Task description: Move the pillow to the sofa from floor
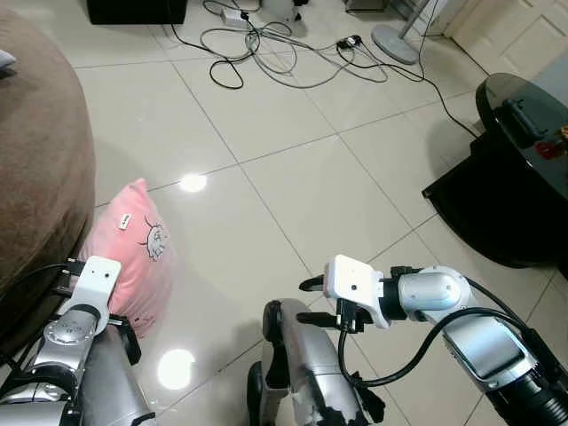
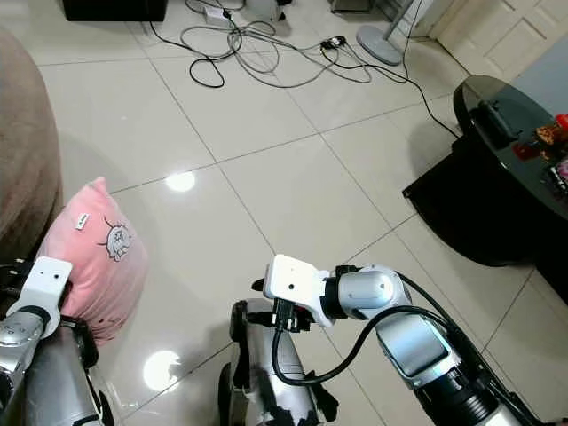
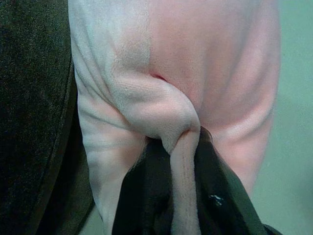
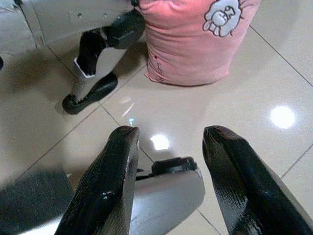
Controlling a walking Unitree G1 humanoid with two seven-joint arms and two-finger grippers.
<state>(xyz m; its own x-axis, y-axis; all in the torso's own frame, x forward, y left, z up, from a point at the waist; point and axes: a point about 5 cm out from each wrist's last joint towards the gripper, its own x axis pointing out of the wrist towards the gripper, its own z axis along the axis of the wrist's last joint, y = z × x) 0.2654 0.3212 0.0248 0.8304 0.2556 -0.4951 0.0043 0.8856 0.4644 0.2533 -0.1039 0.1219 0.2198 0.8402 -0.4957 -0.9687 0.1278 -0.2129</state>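
Pink pillow (image 1: pixel 135 257) stands on its edge on the tile floor (image 1: pixel 293 177), leaning against or just beside the brown sofa (image 1: pixel 35 169) at the robot's left. Cartoon animal print and a small white tag on its face.

Left claw (image 3: pixel 183 196) is closed on the pillow: black fingers (image 3: pixel 142 196) pinch a fold of pink fabric, bunched and creased between them in the left wrist view. Dark sofa side sits right next to the pillow there. From the head views the left arm (image 1: pixel 75 328) reaches down at the pillow's lower end; the fingers themselves are hidden behind the wrist.

Pillow's bottom looks to be touching the floor in the right wrist view, though hard to be sure from that angle.

Right claw (image 4: pixel 168 176) is open, fingers (image 4: pixel 105 181) well spread, holding nothing, hovering above the floor in front of the robot's body and pointing toward the pillow. Right arm (image 1: pixel 426 302) is bent across the lower middle of the head view. Robot's leg and foot (image 4: pixel 90 90) stand on the tiles near the pillow.

Background: tangle of cables (image 1: pixel 266 49) on the floor far ahead, fan base (image 1: pixel 395 40) beside them, black glass tabletop (image 1: pixel 524 133) at right with small items on it, white door (image 1: pixel 524 27) in the far right corner.
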